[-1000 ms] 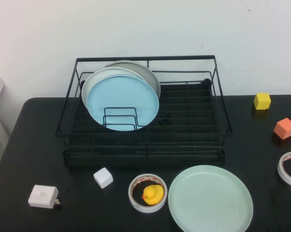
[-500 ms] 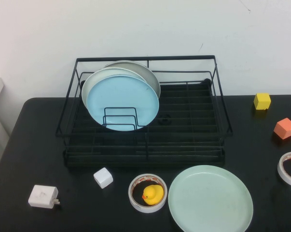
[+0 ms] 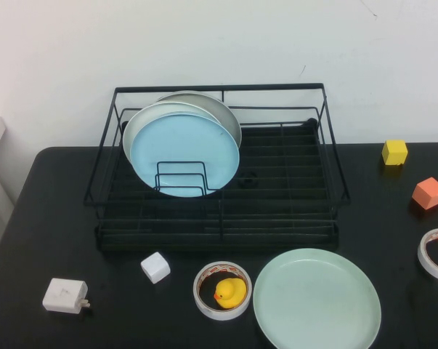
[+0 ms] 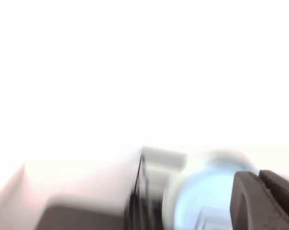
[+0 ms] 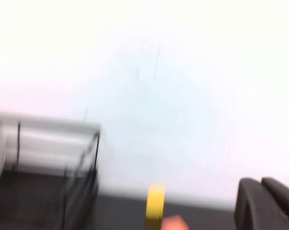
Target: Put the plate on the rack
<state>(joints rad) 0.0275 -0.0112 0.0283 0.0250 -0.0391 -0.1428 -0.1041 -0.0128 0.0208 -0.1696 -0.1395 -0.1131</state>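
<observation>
The pale mint-green plate (image 3: 317, 299) lies flat on the black table at the front, right of centre. The black wire rack (image 3: 219, 211) stands behind it, mid-table. Neither gripper shows in the high view. In the left wrist view my left gripper (image 4: 258, 175) is at the picture's edge, fingers together and empty, facing the rack (image 4: 139, 191) and a light blue plate (image 4: 202, 196) from far off. In the right wrist view my right gripper (image 5: 260, 181) is likewise shut and empty, with the rack's corner (image 5: 89, 172) far ahead. The mint plate is out of both wrist views.
A light blue plate (image 3: 184, 154) and two grey-white plates (image 3: 211, 105) stand in the rack's left half. On the table are a tape roll with a yellow duck (image 3: 229, 292), a white cube (image 3: 155, 267), a white charger (image 3: 65, 295), a yellow cube (image 3: 394, 152), an orange cube (image 3: 428, 193) and another tape roll (image 3: 436, 254).
</observation>
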